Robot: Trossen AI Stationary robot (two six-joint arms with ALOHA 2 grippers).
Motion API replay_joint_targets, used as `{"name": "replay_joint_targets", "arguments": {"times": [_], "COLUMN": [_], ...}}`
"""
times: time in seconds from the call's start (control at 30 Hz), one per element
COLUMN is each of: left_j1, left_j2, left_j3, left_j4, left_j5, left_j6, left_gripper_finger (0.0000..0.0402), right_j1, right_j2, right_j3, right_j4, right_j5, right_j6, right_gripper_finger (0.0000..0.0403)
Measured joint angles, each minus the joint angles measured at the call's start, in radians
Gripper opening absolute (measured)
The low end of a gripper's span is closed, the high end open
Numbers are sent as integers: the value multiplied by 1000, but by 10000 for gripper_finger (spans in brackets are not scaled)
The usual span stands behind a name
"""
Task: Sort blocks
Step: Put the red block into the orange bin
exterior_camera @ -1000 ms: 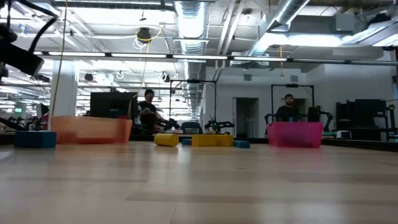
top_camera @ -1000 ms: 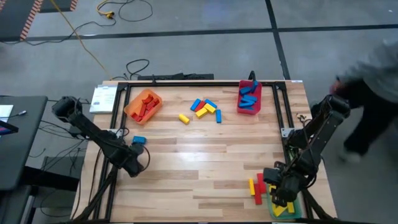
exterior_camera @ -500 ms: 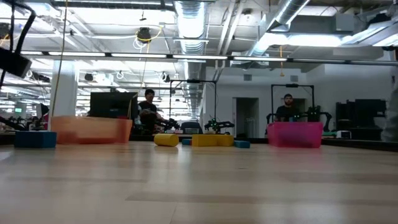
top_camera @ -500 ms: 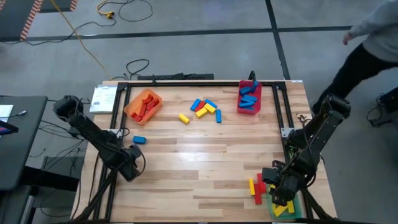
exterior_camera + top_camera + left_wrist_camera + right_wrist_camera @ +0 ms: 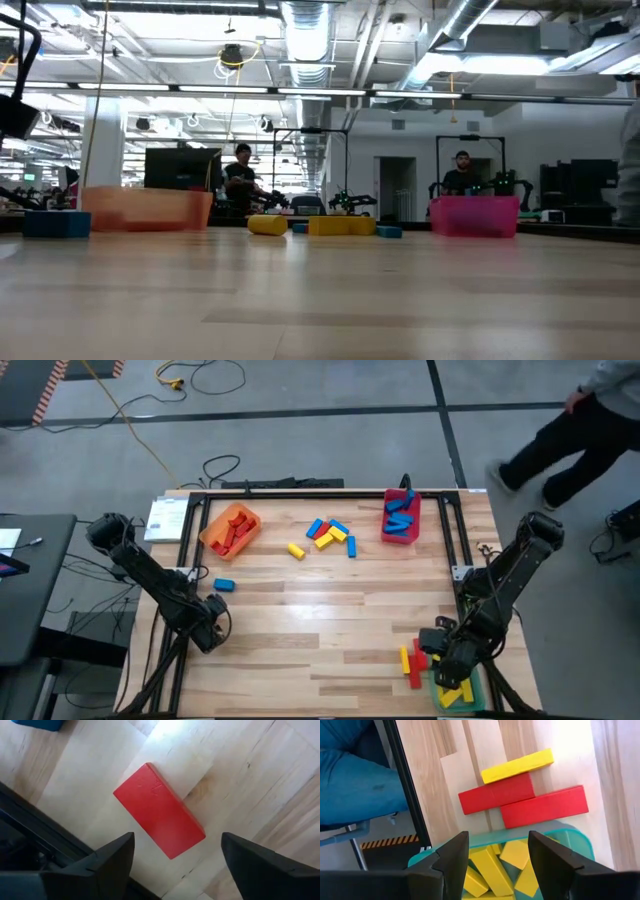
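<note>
Blocks lie in many spots on the tabletop (image 5: 330,620). We see a small heap of blue, yellow and red ones (image 5: 330,533) in the middle near the far edge. Red ones sit in the orange bin (image 5: 231,528), and blue ones in the red bin (image 5: 401,517). One blue block (image 5: 223,585) lies alone near the left side. The left claw (image 5: 175,865) hangs with its fingers wide apart over a red block (image 5: 159,810) and does not touch it. The right claw (image 5: 497,855) waits with its fingers apart over the green bin (image 5: 560,832) of yellow blocks (image 5: 490,867). Beside that bin lie two red blocks (image 5: 520,800) and one yellow block (image 5: 517,765), touching each other.
</note>
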Motion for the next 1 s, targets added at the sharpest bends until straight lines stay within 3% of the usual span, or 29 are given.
{"name": "replay_joint_targets", "arguments": {"times": [0.73,1.0], "left_j1": [0,1], "left_j2": [0,-12], "left_j3": [-2,-104], "left_j4": [-2,104], "left_j5": [-18,3], "left_j6": [-59,-103], "left_gripper_finger": [300,300], "right_j1": [-14,-14], "right_j2": [0,0], "right_j3": [0,0], "right_j4": [0,0], "right_j5": [16,26], "right_j6": [-37,-48], "right_gripper_finger": [218,218]}}
